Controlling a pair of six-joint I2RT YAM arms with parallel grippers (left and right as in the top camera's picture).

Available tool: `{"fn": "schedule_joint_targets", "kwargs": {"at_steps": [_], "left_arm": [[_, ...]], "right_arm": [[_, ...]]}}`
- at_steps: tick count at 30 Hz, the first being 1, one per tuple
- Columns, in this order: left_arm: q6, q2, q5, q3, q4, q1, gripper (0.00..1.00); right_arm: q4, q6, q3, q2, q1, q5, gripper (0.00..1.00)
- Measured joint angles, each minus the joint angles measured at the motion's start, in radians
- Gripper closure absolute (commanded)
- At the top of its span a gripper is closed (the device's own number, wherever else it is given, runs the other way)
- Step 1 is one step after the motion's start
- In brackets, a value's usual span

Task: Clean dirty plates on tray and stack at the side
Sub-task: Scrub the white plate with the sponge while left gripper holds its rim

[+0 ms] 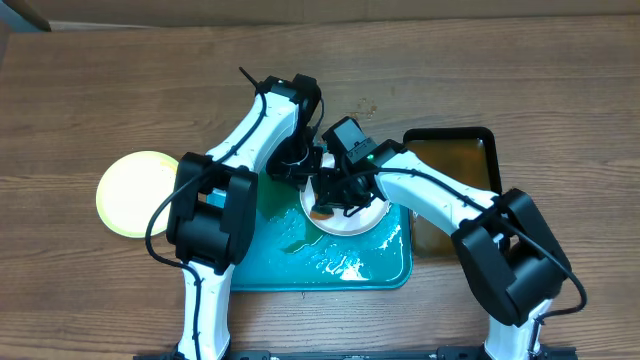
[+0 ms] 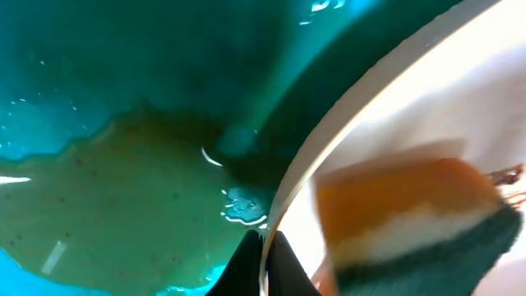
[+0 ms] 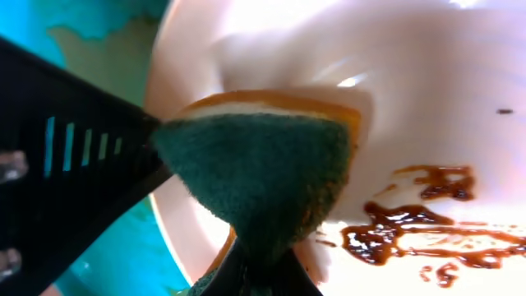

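A white plate (image 1: 352, 223) with dark brown smears (image 3: 427, 226) lies on the teal tray (image 1: 385, 270). My left gripper (image 1: 308, 183) is shut on the plate's left rim (image 2: 329, 140); in the left wrist view its fingers (image 2: 264, 265) pinch the rim. My right gripper (image 1: 335, 200) is shut on an orange and green sponge (image 3: 263, 168) and presses it onto the plate, left of the smears. The sponge also shows in the left wrist view (image 2: 411, 222). A pale yellow-green plate (image 1: 135, 192) lies on the table to the left of the tray. No other white plate shows.
A black tray (image 1: 455, 165) with brownish liquid stands right of the teal tray. Brownish water pools on the teal tray floor (image 2: 123, 214) beside the plate. My left gripper's black body (image 3: 66, 164) sits close beside the sponge.
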Motion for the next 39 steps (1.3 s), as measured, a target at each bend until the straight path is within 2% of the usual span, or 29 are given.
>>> {"fn": "schedule_joint_targets", "kwargs": {"at_steps": [9,17,25,33,39], "left_arm": [[-0.002,0.002,0.019,0.000,-0.010,0.000,0.96],[-0.002,0.002,0.026,0.000,-0.010,-0.005,0.96],[-0.002,0.002,0.022,0.000,-0.010,-0.004,0.96],[-0.002,0.002,0.011,0.000,-0.010,-0.004,0.96],[-0.002,0.002,0.011,0.000,-0.010,-0.004,0.96]], "right_arm": [[-0.096,-0.020,0.024,0.035,-0.018,0.038,0.96],[-0.195,-0.086,0.025,0.014,-0.091,0.105,0.96],[-0.228,-0.150,0.025,-0.026,-0.107,0.193,0.96],[-0.250,-0.236,0.025,-0.150,-0.114,0.201,0.96],[-0.243,-0.320,0.018,-0.156,-0.116,0.202,0.96]]}}
